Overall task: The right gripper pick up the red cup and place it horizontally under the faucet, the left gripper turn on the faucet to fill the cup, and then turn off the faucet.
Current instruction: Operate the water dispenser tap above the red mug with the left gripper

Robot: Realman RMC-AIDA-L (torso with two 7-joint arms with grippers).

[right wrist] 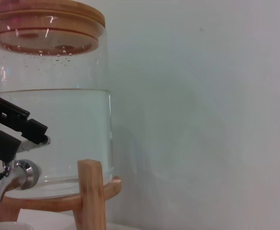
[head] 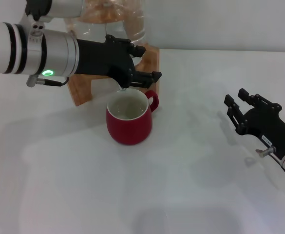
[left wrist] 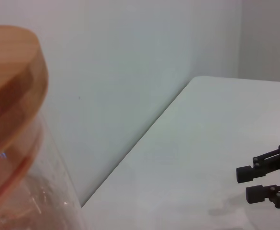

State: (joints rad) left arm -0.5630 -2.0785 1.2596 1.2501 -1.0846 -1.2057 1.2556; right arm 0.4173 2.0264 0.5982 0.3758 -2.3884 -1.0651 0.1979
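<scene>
- Your left gripper [head: 141, 63] reaches in from the left edge of the head view, its arm lying nearly level across the front of the glass dispenser [head: 114, 19], with the green light on its silver collar lit.
- Its black prongs sit at the faucet [right wrist: 10, 176]; in the right wrist view two dark prongs stand just above the chrome tap, one touching or nearly touching the lever end. You cannot tell whether they actually clamp the lever.
- The faucet's spout points down, toward the cup below it, and its body sticks out from the low front of the dispenser.
- The red cup [head: 129, 123] stands upright on the white table [head: 142, 195], mouth up, directly under the left gripper's prongs and the spout.
- The cup's loop handle points away to the robot's right and slightly back, toward the wooden stand [head: 84, 87]. The off-white inside shows, but you cannot tell how full it is.
- Your right gripper [head: 242, 109] rests low over the table at the right edge, well apart from the cup, arm coming in from the lower right corner.
- Its prongs point up-left toward the dispenser, spread with a clear gap and holding nothing; the left wrist view shows the same gap.
- The dispenser holds clear water to well above mid-height under its wooden lid [right wrist: 46, 12].
</scene>
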